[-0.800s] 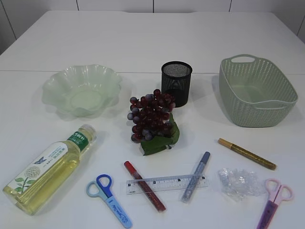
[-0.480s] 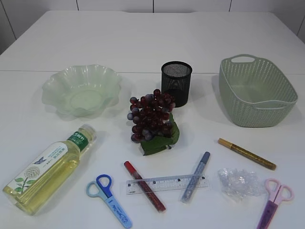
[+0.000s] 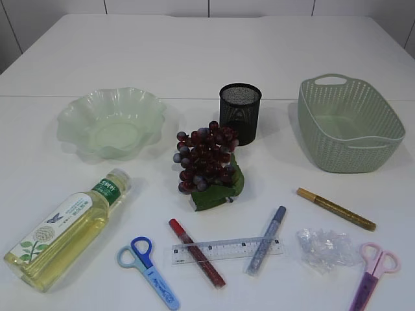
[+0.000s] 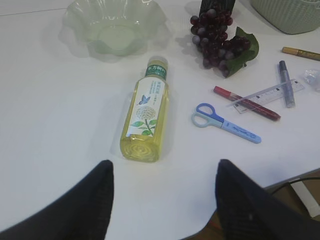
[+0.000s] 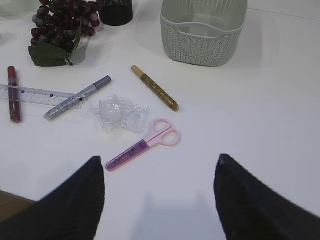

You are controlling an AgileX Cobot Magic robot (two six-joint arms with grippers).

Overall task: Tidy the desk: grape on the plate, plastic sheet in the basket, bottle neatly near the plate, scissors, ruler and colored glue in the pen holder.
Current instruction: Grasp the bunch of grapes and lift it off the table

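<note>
While both arms hang back over the near edge of the desk, I read the left gripper as standing wide open and empty, its dark fingers framing bare tabletop, and the right gripper as likewise spread and touching nothing. Nearest the left gripper lies the bottle on its side, cap toward the plate; I judge it full, fairly heavy, smooth and apt to roll, best taken across the labelled mid-body. Beyond it sits the grape bunch just in front of the pen holder: light, knobbly, best taken from above around the cluster. Nearest the right gripper lie the pink scissors, thin and flat, and touching them the plastic sheet, crumpled, feather-light and yielding, with the basket well beyond
</note>
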